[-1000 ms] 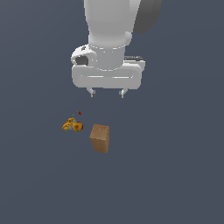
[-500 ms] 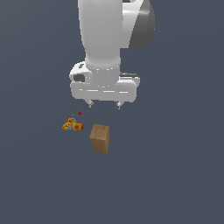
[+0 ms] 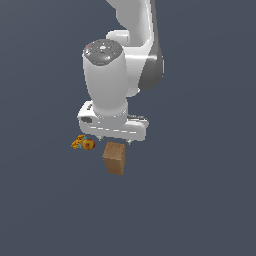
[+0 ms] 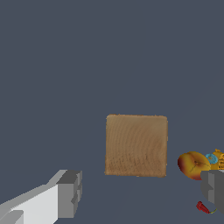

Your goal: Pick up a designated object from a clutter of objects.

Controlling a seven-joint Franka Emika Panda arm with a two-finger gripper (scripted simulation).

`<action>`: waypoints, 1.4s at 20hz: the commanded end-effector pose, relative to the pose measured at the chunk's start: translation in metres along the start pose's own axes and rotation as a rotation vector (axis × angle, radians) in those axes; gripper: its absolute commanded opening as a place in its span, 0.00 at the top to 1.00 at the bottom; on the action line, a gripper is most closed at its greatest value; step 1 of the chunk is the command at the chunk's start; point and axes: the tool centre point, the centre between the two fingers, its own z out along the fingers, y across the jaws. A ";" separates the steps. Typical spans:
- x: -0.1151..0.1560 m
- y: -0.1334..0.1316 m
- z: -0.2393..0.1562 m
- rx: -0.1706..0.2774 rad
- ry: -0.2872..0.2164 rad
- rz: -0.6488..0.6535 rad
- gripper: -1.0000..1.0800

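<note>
The designated object, a plain brown block (image 3: 114,158), stands upright on the dark floor, and the wrist view shows its square wood-grained top (image 4: 136,145). My gripper (image 3: 115,140) hangs just above and slightly behind it. The gripper (image 4: 142,192) is open wide with nothing between its grey fingers (image 4: 70,194). The block's top lies just off the line between the fingertips. The rest of the clutter of objects sits beside the block: an orange ball (image 3: 89,145) (image 4: 194,165), yellow-orange bits (image 3: 77,143), a blue piece (image 4: 211,159) and a red speck (image 4: 202,208).
The small items lie close together at the exterior view's left of the block, and in the wrist view one finger (image 4: 213,186) is near them. The white arm (image 3: 107,80) towers over the scene. Plain dark floor (image 3: 200,200) surrounds everything.
The arm has come down steadily toward the block, and the hand now hides the red speck in the exterior view. The block and small items have not moved.
</note>
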 end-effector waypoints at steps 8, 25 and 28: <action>0.008 0.007 0.033 0.002 -0.011 0.040 0.04; 0.007 0.008 0.081 0.001 -0.011 0.040 0.04; 0.007 0.007 0.083 0.001 -0.011 0.040 0.04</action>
